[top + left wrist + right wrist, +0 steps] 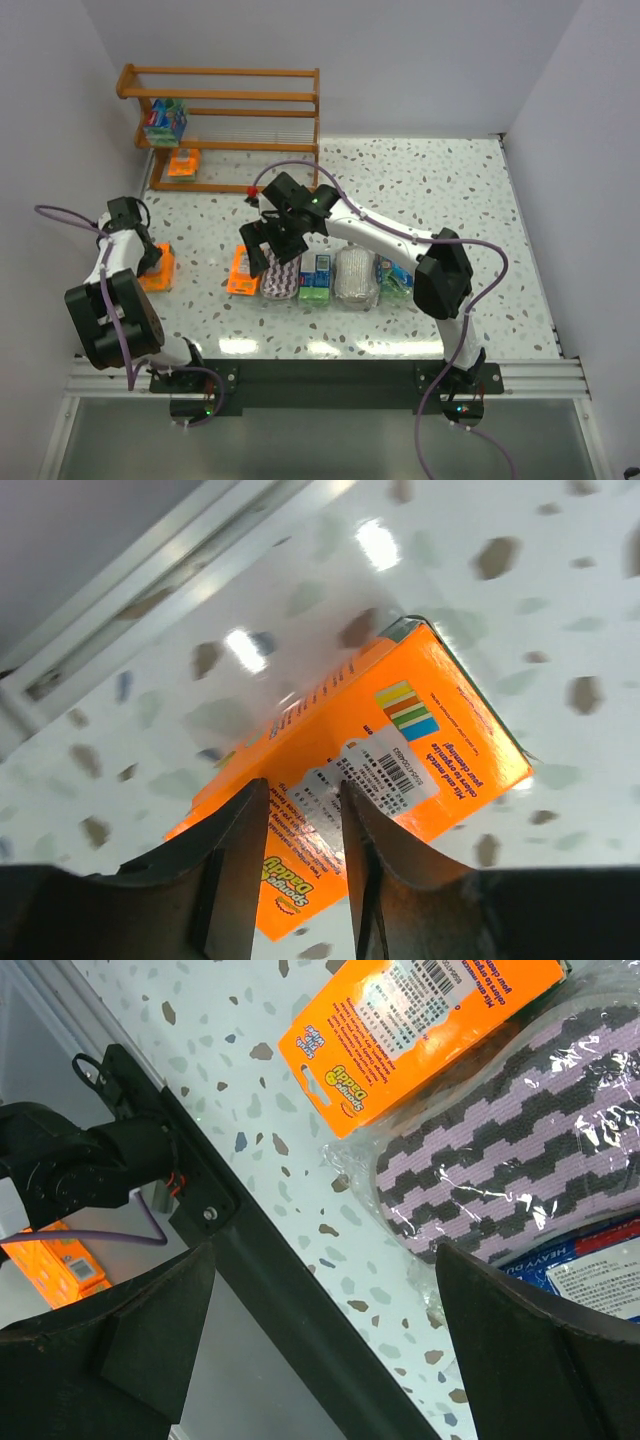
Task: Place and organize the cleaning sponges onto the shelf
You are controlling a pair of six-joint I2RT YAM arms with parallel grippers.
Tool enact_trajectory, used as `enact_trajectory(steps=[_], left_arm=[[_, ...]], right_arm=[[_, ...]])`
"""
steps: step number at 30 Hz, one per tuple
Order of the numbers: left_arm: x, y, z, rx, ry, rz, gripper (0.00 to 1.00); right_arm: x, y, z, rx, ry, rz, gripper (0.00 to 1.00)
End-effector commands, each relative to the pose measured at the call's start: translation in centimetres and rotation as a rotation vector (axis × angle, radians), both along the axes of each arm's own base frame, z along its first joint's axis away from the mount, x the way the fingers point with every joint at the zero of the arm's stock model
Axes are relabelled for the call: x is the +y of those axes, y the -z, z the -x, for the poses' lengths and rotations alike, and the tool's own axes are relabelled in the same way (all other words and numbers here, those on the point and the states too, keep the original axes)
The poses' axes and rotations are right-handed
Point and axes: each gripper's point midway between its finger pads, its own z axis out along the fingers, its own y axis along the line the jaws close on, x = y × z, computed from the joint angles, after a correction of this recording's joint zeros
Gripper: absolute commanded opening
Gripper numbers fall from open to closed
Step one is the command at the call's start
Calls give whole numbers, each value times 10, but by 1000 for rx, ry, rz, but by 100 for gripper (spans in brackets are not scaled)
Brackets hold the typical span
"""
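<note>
The wooden shelf (225, 98) stands at the far left. It holds a blue-and-green block (165, 122) on its middle tier and an orange pack (183, 163) on the bottom tier. My left gripper (150, 258) hangs just over another orange pack (160, 272) lying flat on the table. In the left wrist view the jaws (303, 785) are a narrow gap apart over that pack (420, 730) and hold nothing. My right gripper (262, 252) is wide open and empty (325, 1250) above an orange pack (240, 274) and a purple-white zigzag pad (281, 280). Both also show in the right wrist view: the pack (420, 1020) and the pad (520, 1150).
To the right of the purple pad lie a blue-and-green block (316, 279), a grey-white pad (355, 279) and another green-blue pack (396, 278), all in one row. The black base rail (320, 382) runs along the table's near edge. White walls close in both sides.
</note>
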Motion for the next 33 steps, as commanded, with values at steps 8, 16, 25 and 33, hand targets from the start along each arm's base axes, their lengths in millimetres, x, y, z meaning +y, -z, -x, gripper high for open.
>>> enact_trajectory(steps=[8, 16, 25, 33], left_arm=[[-110, 36, -116, -361, 227, 506, 38], [-181, 28, -163, -380, 347, 662, 36], [-208, 12, -145, -317, 370, 735, 30], [-199, -59, -126, -532, 278, 660, 45]], right_arm=[[-28, -15, -21, -82, 62, 4, 96], [-56, -15, -35, -92, 147, -5, 97], [-88, -14, -51, -88, 240, -21, 97], [-97, -14, -56, -89, 261, -34, 97]])
